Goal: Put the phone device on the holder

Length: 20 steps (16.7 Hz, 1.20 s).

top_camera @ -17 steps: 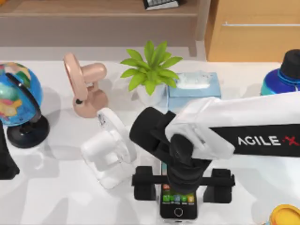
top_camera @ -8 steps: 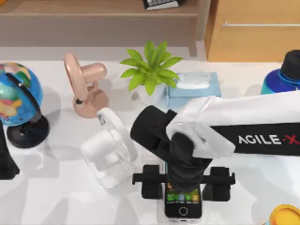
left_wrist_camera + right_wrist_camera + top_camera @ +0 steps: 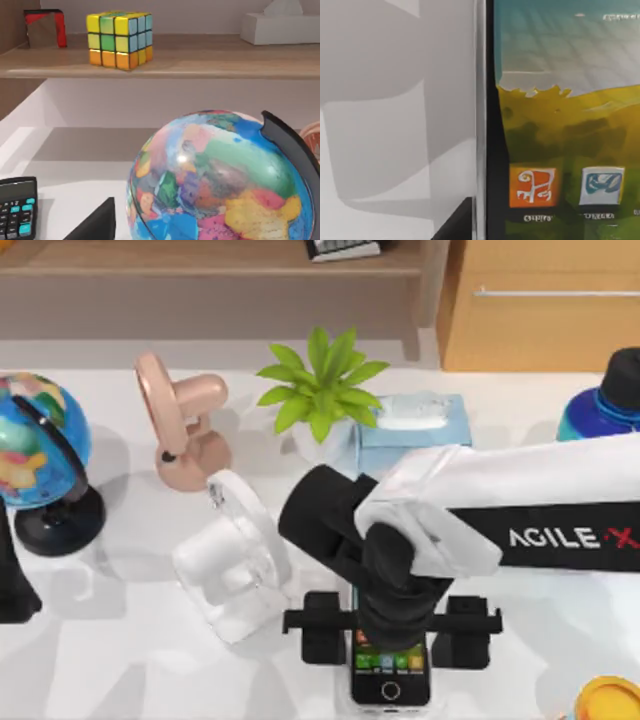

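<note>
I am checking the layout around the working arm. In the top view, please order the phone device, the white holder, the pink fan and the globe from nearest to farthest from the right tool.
1. Phone device: directly under the right tool.
2. White holder: to its left.
3. Pink fan: farther left, toward the back.
4. Globe: at the left edge.

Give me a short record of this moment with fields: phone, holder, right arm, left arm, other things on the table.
phone: the phone device lies flat at the table's near edge, screen up and lit
holder: the white holder stands to the left of the phone, apart from it, with nothing on it
right arm: the right pincer is directly over the phone, its fingers spread on either side
left arm: parked at the table's left edge, beside the globe
other things: pink fan, green plant, tissue box, blue bottle
</note>
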### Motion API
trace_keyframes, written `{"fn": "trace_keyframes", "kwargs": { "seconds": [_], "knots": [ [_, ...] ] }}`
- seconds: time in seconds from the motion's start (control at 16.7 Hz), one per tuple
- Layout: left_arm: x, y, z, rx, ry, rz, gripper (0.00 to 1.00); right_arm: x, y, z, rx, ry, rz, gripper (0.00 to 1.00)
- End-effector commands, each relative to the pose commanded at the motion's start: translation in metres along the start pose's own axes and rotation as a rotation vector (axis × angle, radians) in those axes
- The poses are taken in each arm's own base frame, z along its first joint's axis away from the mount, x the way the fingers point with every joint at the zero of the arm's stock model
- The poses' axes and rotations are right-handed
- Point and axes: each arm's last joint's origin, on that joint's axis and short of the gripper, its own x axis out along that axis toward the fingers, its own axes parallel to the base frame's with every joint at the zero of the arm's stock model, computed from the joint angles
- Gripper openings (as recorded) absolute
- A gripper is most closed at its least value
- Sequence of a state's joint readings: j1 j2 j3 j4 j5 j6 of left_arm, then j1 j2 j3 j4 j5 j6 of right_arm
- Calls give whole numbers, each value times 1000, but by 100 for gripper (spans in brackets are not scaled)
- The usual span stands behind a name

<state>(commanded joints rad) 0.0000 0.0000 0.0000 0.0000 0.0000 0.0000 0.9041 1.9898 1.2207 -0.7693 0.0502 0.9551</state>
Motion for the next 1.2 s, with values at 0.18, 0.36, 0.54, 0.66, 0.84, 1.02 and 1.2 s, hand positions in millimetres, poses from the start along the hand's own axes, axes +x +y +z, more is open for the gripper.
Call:
{"fn": "trace_keyframes", "kwargs": {
  "seconds": [0.18, 0.36, 0.54, 0.66, 0.84, 1.02, 1.2],
  "knots": [
    [0, 0, 0, 0, 0, 0, 100, 4, -3, -1, 12, -20, -53, 0],
    [0, 0, 0, 0, 0, 0, 100, 8, -6, -6, 8, -29, -113, 0],
    [0, 0, 0, 0, 0, 0, 100, -3, -1, -6, -1, -50, -84, 0],
    [0, 0, 0, 0, 0, 0, 100, -14, 2, -5, -5, -58, -37, 0],
    [0, 0, 0, 0, 0, 0, 100, -22, 2, -1, -4, -35, 4, 0],
    [0, 0, 0, 0, 0, 0, 100, -20, 0, 1, -1, 2, 2, 0],
    [0, 0, 0, 0, 0, 0, 100, -20, 0, 1, -1, 2, 2, 0]
  ]
}}
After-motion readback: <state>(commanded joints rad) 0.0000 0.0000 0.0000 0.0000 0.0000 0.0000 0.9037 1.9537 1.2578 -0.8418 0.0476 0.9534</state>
